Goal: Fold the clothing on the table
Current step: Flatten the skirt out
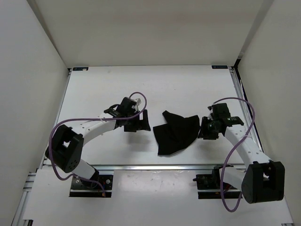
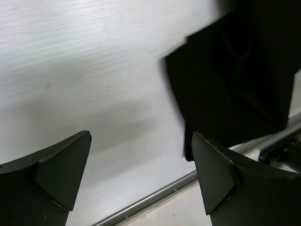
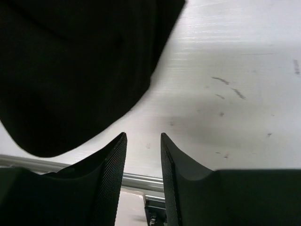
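The left pincer [image 2: 141, 141] gapes wide, the right pincer [image 3: 143, 137] narrowly parted; both empty, flanking the clothing [image 1: 176, 132] on the surface [image 1: 103, 89], seemingly not touching it.

Overhead looking down, both wrist views close, sharing clothing [image 1: 176, 134]

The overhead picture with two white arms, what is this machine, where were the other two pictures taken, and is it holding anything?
Those are two robot arms bolted to the near edge of a white table, seen from a camera above. Each ends in a two-finger gripper. The other two pictures come from cameras on the wrists, looking out between each gripper's jaws. A crumpled black piece of clothing lies on the table between them. The left gripper stands wide open, the right gripper slightly open; neither holds anything.
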Robot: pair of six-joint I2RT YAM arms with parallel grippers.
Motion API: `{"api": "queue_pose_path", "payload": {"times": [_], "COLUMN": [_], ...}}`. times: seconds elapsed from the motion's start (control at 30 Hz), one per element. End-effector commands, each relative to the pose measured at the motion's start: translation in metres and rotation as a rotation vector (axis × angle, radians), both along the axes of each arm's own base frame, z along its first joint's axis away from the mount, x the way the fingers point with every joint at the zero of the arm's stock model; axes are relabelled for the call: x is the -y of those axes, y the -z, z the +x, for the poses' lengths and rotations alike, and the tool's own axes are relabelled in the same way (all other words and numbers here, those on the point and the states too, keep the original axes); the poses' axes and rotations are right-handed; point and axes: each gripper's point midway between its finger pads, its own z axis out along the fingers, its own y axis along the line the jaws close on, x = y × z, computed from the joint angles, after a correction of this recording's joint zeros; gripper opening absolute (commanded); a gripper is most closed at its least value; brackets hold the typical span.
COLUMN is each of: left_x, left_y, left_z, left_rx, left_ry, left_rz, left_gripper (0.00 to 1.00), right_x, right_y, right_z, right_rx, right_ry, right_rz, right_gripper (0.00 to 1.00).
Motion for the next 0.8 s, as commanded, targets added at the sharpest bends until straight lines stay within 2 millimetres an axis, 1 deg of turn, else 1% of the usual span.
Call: {"api": "queue_pose_path", "payload": {"times": [0.0,0.03,0.1,0.13,0.17,0.2,0.23,0.27,0.3,0.33,0.37,0.4,0.43,0.5,0.53,0.57,0.6,0.63,0.67,0.7,0.73,0.77], "left_x": [0.030,0.031,0.036,0.034,0.033,0.030,0.021,0.018,0.013,0.005,0.000,-0.007,-0.012,-0.023,-0.028,-0.032,-0.036,-0.041,-0.041,-0.046,-0.048,-0.049], "left_y": [-0.028,-0.027,-0.030,-0.028,-0.027,-0.023,-0.017,-0.013,-0.013,-0.005,-0.007,0.002,-0.003,0.003,0.001,-0.002,0.000,-0.004,-0.006,-0.004,-0.006,-0.008], "left_z": [0.001,0.002,0.006,0.011,0.011,0.011,0.006,0.006,0.005,-0.002,-0.007,-0.014,-0.011,-0.021,-0.024,-0.022,-0.024,-0.023,-0.024,-0.025,-0.024,-0.024], "left_rx": [0.058,0.054,0.073,0.088,0.091,0.092,0.064,0.055,0.051,0.033,0.033,0.007,0.033,0.009,0.011,0.024,0.018,0.027,0.038,0.027,0.037,0.040], "left_ry": [0.064,0.060,0.064,0.057,0.063,0.055,0.046,0.036,0.023,0.011,-0.008,-0.021,-0.041,-0.068,-0.082,-0.095,-0.102,-0.117,-0.108,-0.129,-0.135,-0.140], "left_rz": [-0.198,-0.209,-0.195,-0.152,-0.114,-0.082,-0.050,-0.046,-0.051,-0.047,-0.066,-0.068,-0.078,-0.094,-0.107,-0.113,-0.110,-0.117,-0.123,-0.119,-0.123,-0.127], "left_gripper": [0.99,0.98,0.98,0.95,0.92,0.90,0.86,0.86,0.86,0.86,0.86,0.86,0.87,0.87,0.87,0.87,0.87,0.87,0.88,0.88,0.88,0.88], "right_x": [-0.019,-0.021,-0.028,-0.030,-0.033,-0.035,-0.036,-0.035,-0.040,-0.045,-0.050,-0.055,-0.059,-0.071,-0.076,-0.080,-0.083,-0.086,-0.088,-0.089,-0.090,-0.089], "right_y": [-0.016,-0.018,-0.021,-0.025,-0.025,-0.022,-0.023,-0.027,-0.027,-0.033,-0.033,-0.029,-0.024,-0.018,-0.010,-0.009,0.000,0.007,0.007,0.013,0.020,0.019], "right_z": [0.016,0.015,0.020,0.024,0.026,0.030,0.036,0.043,0.049,0.057,0.064,0.067,0.072,0.080,0.080,0.084,0.083,0.083,0.087,0.087,0.083,0.084], "right_rx": [0.049,0.047,0.059,0.073,0.069,0.062,0.075,0.096,0.093,0.122,0.126,0.119,0.121,0.136,0.134,0.150,0.142,0.128,0.142,0.120,0.083,0.062], "right_ry": [-0.038,-0.041,-0.056,-0.059,-0.070,-0.080,-0.092,-0.095,-0.104,-0.123,-0.135,-0.150,-0.162,-0.213,-0.244,-0.256,-0.302,-0.316,-0.335,-0.353,-0.360,-0.355], "right_rz": [0.053,0.061,0.081,0.086,0.083,0.074,0.062,0.052,0.064,0.080,0.095,0.100,0.107,0.110,0.100,0.098,0.084,0.075,0.063,0.055,0.057,0.049], "right_gripper": [0.40,0.40,0.40,0.40,0.40,0.40,0.40,0.41,0.40,0.40,0.41,0.41,0.41,0.43,0.44,0.45,0.45,0.45,0.45,0.42,0.26,0.06]}}
